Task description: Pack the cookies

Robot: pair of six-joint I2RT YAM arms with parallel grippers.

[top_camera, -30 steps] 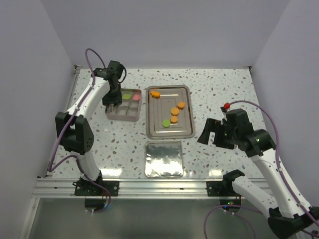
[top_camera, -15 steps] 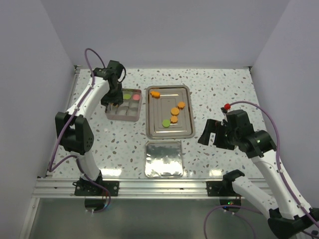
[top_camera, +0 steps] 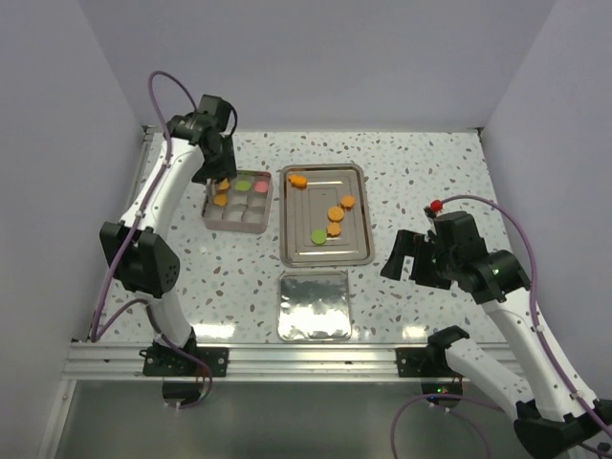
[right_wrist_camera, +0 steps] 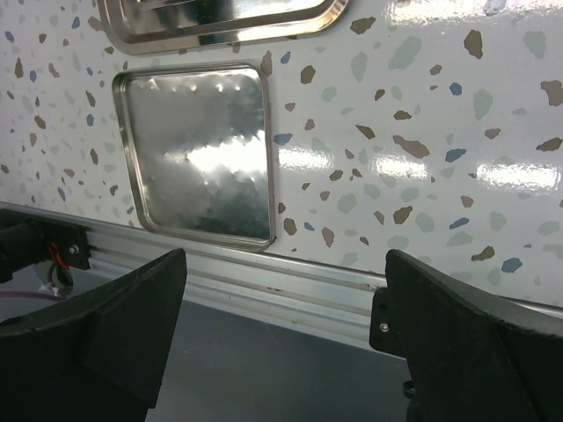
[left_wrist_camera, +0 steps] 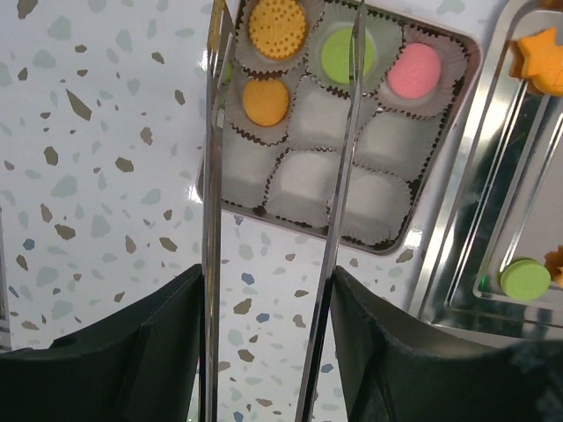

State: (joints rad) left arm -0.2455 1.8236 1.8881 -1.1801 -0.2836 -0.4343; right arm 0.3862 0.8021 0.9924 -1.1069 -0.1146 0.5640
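Observation:
Four cookies lie in the paper-cupped box (top_camera: pixel 251 222) (left_wrist_camera: pixel 308 227): two orange cookies (left_wrist_camera: pixel 278 26) (left_wrist_camera: pixel 266 101) in its left column, a green cookie (left_wrist_camera: pixel 347 54) and a pink cookie (left_wrist_camera: pixel 413 70). More orange cookies (top_camera: pixel 335 214) and a green one (top_camera: pixel 318 236) lie on the steel tray (top_camera: pixel 356 251). My left gripper (top_camera: pixel 218 172) (left_wrist_camera: pixel 287 26) hangs above the box's back left corner, its thin metal fingers (left_wrist_camera: pixel 214 132) open with nothing between them. My right gripper (top_camera: pixel 406 256) (right_wrist_camera: pixel 286 259) hovers open near the table's front right, holding nothing.
A square steel lid (top_camera: pixel 314 304) (right_wrist_camera: pixel 198 158) lies in front of the tray near the table's front rail (right_wrist_camera: pixel 290 281). An orange star-shaped piece (top_camera: pixel 298 180) (left_wrist_camera: pixel 541 61) sits at the tray's back left. Grey walls close in the table on three sides.
My left gripper has lifted up and back from the box's left column, its jaws spreading wider. Two orange cookies now show in that column. The right arm has barely moved.

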